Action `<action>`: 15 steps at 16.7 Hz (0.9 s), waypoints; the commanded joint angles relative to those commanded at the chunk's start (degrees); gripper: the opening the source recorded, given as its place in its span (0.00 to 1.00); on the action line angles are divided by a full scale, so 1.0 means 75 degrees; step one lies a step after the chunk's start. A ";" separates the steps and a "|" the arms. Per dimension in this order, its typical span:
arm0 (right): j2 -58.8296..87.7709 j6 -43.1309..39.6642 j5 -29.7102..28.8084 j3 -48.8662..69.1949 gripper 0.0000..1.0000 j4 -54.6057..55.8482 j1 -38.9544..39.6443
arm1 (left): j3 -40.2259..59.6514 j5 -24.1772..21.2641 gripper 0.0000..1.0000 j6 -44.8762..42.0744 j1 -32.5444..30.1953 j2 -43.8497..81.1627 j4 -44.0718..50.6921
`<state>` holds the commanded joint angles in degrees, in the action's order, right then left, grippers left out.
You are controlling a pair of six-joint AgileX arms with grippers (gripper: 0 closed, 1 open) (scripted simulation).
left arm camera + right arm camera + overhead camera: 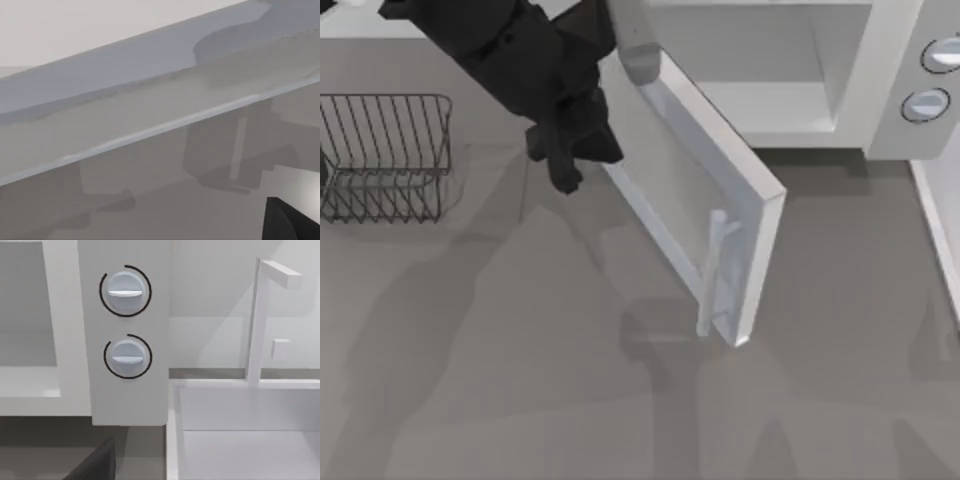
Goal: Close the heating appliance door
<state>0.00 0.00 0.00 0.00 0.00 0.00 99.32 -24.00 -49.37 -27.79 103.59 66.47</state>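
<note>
The white microwave (880, 60) stands at the back right, its pale cavity (770, 60) exposed. Two round grey knobs (926, 103) sit on its side panel, and they face the right wrist view (125, 290). The door (670, 170) swings out at an angle toward the table's front, with its pale bar handle (718, 270) near the free end. My left gripper (565, 165) is beside the door's outer face, close to the hinge end. In the left wrist view the door (150, 100) is very close. A dark part of my right gripper (95, 465) shows below the knob panel.
A dark wire rack (385, 155) stands on the table at the left. A white sink basin (250, 440) with a tall white faucet (257, 325) sits right of the microwave. The grey tabletop (520, 380) stretches across the front.
</note>
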 joint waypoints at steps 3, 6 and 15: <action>0.0000 0.0000 0.0000 0.0000 1.00 0.0000 0.0000 | 0.0000 0.0000 0.00 0.0000 0.0000 0.0000 0.0000; 0.0000 0.0000 0.0000 0.0000 1.00 0.0000 0.0000 | 0.0002 0.0000 0.00 -0.0001 0.0016 0.0001 0.0002; 0.0000 0.0000 0.0000 0.0000 1.00 0.0000 0.0000 | 0.0265 0.0114 0.00 0.0370 -0.0323 0.0217 -0.0091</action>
<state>0.00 0.00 0.00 0.00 0.00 0.00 101.31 -23.15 -46.60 -30.21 105.21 65.79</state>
